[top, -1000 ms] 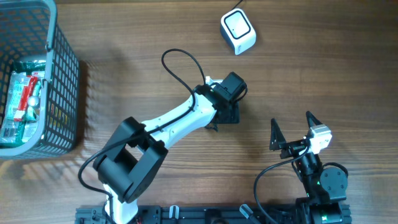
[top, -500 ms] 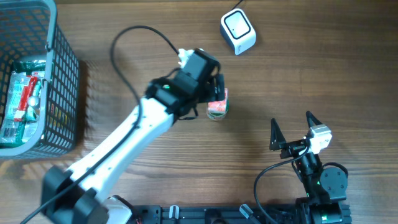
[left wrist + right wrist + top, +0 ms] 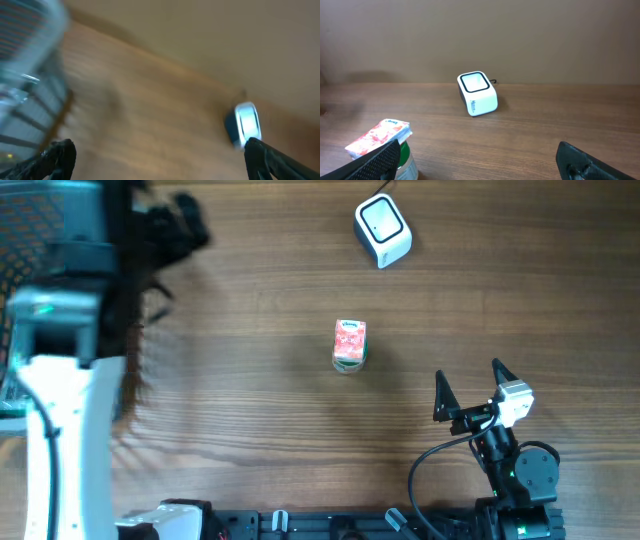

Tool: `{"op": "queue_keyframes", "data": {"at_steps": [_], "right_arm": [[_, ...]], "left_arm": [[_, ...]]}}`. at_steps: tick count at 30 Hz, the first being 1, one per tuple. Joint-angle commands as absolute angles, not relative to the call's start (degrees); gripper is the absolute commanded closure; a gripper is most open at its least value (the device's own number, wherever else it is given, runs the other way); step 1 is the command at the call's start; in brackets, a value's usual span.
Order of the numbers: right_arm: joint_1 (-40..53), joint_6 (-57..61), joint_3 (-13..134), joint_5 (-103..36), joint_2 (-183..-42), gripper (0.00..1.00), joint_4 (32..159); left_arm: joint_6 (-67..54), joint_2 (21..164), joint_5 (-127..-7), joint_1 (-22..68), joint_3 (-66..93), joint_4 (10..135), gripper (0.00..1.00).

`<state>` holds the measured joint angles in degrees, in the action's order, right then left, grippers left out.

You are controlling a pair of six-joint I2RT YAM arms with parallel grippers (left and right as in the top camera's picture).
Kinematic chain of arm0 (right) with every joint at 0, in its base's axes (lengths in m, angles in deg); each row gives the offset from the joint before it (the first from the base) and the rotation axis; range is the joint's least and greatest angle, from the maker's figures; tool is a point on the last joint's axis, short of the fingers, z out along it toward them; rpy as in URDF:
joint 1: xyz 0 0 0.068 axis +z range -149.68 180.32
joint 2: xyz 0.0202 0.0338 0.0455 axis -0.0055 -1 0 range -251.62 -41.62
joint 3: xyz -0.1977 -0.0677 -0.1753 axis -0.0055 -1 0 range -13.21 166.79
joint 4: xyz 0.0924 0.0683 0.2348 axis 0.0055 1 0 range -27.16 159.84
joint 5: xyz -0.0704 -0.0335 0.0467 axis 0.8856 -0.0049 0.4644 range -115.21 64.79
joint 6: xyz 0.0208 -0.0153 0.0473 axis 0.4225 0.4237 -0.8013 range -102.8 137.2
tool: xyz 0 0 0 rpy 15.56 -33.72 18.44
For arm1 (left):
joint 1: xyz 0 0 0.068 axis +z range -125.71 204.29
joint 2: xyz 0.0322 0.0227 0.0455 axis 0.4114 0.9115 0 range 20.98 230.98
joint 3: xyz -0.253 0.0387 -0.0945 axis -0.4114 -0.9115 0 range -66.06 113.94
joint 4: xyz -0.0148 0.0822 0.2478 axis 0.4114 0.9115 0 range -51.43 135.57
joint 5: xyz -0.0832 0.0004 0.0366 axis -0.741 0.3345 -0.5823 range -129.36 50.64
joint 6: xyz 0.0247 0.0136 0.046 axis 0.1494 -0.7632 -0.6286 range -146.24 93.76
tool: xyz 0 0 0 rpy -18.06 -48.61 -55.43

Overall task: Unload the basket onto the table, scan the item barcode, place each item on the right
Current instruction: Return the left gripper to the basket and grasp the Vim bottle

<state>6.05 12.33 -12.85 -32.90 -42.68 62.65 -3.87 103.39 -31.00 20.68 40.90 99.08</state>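
the item (image 3: 350,345) is a small box-shaped pack lying on a round container in the open middle of the wooden table (image 3: 250,430). its wrapper is printed in a pink and red pattern on white, and the container under it is green at the top. from the right wrist view it shows at the lower left, with a flat patterned top over the glossy green, rounded container. there is a small mark on its top face, too small to read.

the scanner (image 3: 477,93) is a smooth white plastic cube with rounded corners and a sloped top face. that face carries a square window inside a dark, rounded frame. a short line of blue lettering runs along its side, and it cannot be read. it sits near the far edge of the table, well beyond the item.

the table has a warm brown grain with long streaks.

the right gripper (image 3: 477,146) has its black, pointed fingers spread wide with nothing between them, low over the near right of the table. the left gripper (image 3: 159,145) also stands wide open and empty, and its view is heavily blurred. it is beside the grey wire-mesh basket (image 3: 40,210) at the far left.
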Motion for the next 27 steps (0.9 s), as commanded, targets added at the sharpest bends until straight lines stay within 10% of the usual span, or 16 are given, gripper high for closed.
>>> {"op": "queue_keyframes", "data": {"at_steps": [1, 27], "right_arm": [[5.9, 12.7, -12.9, -32.6, -42.6, 0.00, 62.4], [5.9, 12.7, -12.9, -32.6, -42.6, 0.00, 62.4]], "left_arm": [[-4.9, 102.7, -30.1, 30.8, 42.8, 99.5, 0.00], [-0.3, 115.4, -26.0, 56.2, 37.1, 110.6, 0.00]]}}
